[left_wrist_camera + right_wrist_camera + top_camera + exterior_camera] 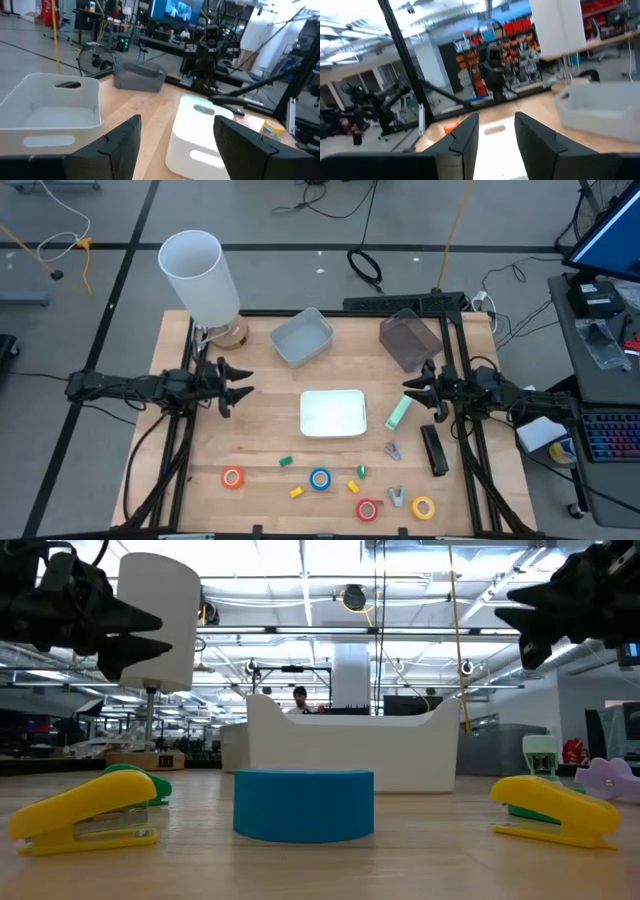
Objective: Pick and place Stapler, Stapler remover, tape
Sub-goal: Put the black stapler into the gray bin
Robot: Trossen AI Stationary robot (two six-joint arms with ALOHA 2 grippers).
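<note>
High view — left gripper (243, 383) jaws wide, right gripper (412, 392) narrower (both empty).

A robotics lab or workshop is showing: beyond the wooden table (260, 430), cables are trailing across the floor, monitors are glowing, and red storage bins (520, 26) are lining shelves.

The table (260, 360) was pale, matt wood with visible grain. The white tray (333, 413) looked like smooth plastic, the blue tape roll (304, 804) matt, and the yellow staplers (85, 810) glossy plastic.
</note>
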